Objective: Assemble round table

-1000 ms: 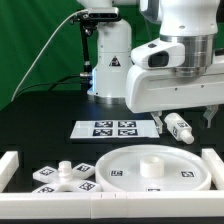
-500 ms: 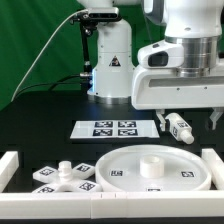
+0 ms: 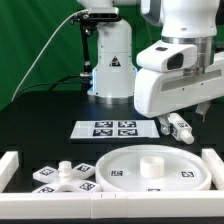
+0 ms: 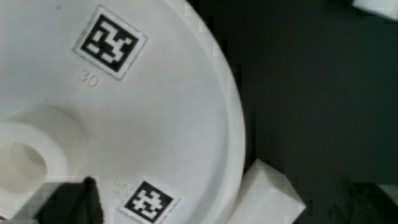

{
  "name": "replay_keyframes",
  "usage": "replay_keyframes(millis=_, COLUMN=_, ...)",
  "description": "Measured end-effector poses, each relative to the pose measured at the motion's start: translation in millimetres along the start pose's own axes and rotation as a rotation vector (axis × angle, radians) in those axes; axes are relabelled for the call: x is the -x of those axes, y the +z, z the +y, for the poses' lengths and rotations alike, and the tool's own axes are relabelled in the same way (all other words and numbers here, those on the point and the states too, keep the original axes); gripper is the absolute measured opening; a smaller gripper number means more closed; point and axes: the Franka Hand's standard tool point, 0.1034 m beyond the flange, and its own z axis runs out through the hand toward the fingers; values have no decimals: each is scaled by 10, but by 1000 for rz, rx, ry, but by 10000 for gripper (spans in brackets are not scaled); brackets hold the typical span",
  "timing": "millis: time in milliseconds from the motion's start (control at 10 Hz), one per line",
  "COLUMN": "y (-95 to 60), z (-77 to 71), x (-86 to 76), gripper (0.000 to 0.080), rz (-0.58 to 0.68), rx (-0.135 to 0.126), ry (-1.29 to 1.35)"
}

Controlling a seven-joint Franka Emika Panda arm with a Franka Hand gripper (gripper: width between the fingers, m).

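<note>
The large round disc point(image 3: 150, 166) lies flat near the table's front, its raised hub facing up. The cross-shaped base point(image 3: 64, 176) lies at its left in the exterior view. The short leg point(image 3: 179, 128) lies on its side behind the disc, on the right. The arm's white hand point(image 3: 180, 80) hangs above the leg and the disc's far right, and its fingers show below it. In the wrist view the disc point(image 4: 125, 110) with two tags fills the left half of the picture, and my gripper point(image 4: 210, 206) is open above it, holding nothing. Two dark fingertips show at the frame's edge.
The marker board point(image 3: 114, 128) lies behind the disc. A white blocky border rail point(image 3: 10, 166) encloses the parts at the left, right point(image 3: 213, 166) and front. The robot's base point(image 3: 110, 65) stands at the back. A white corner point(image 4: 285, 192) shows beside the disc's rim.
The hand has shifted a little toward the exterior view's right, covering slightly more of the leg. The parts have not moved and the jaws stayed open.
</note>
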Motion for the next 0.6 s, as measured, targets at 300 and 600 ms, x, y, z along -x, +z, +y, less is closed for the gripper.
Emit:
replay_keyframes(millis=300, y=26, z=-29, x=-16, gripper=649, rz=19, rx=35, ry=-347)
replay_keyframes(millis=600, y=70, z=-184, x=12, gripper=649, rz=-3, rx=74, ry=-834)
